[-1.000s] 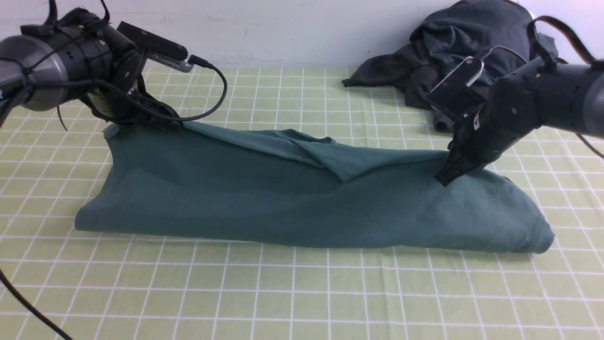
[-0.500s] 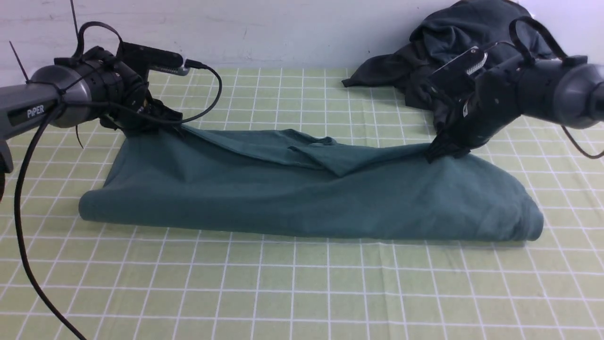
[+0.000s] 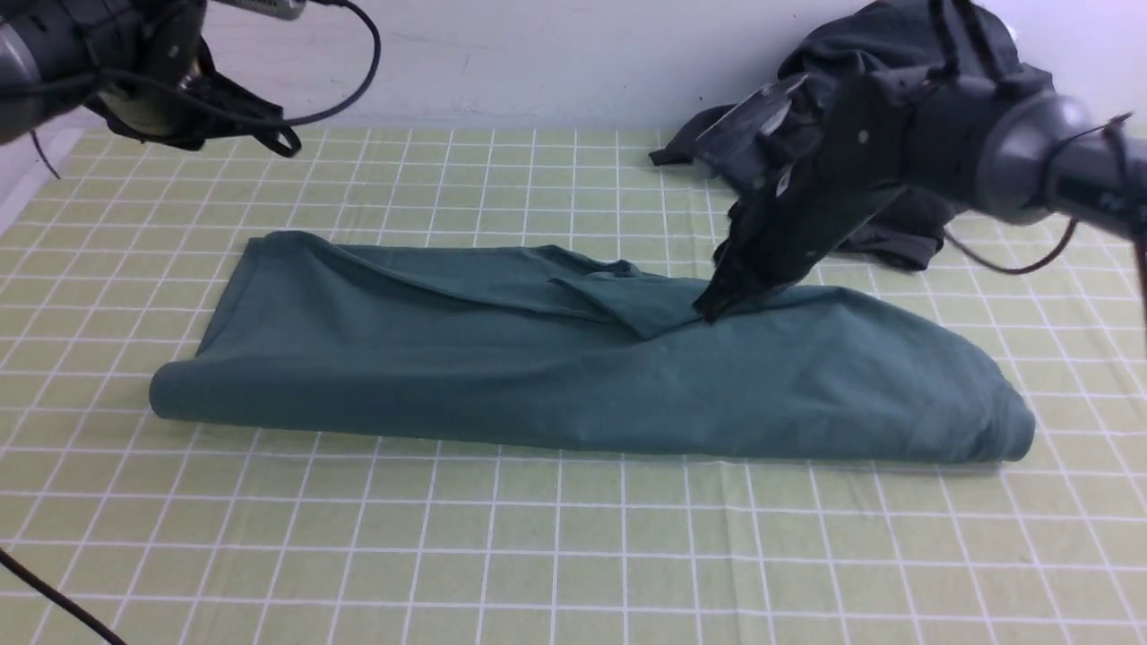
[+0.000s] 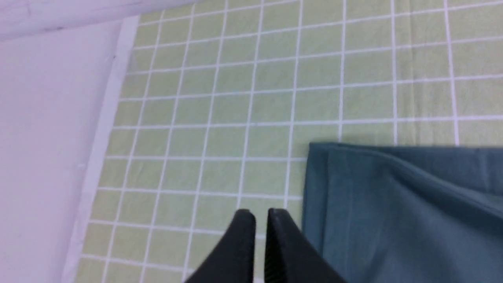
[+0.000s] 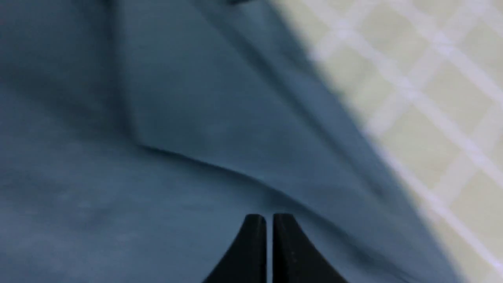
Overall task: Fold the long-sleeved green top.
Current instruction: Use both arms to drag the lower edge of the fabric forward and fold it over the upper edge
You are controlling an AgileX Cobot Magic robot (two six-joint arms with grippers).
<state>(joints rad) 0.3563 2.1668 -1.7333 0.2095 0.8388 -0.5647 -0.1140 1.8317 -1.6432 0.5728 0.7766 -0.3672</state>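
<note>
The green long-sleeved top (image 3: 573, 385) lies folded into a long band across the checked tablecloth, with a flap overlapping near its middle. My left gripper (image 3: 285, 143) hangs raised at the far left, clear of the cloth. In the left wrist view it (image 4: 261, 213) is shut with nothing between its fingers, above bare tablecloth beside the top's corner (image 4: 353, 196). My right gripper (image 3: 708, 309) points down at the flap's edge near the top's middle. In the right wrist view it (image 5: 269, 216) is shut and empty, just over the green fabric (image 5: 157, 177).
A heap of dark charcoal and deep-green garments (image 3: 842, 81) sits at the back right, behind my right arm. The white wall runs along the back, and the table's left edge (image 4: 102, 137) is close to my left gripper. A black cable (image 3: 54, 605) crosses the front left corner.
Both grippers let go of the top's far edge, opening and shutting again. The left rose up and away to the left; the right swung left to the middle flap. The top settled flat.
</note>
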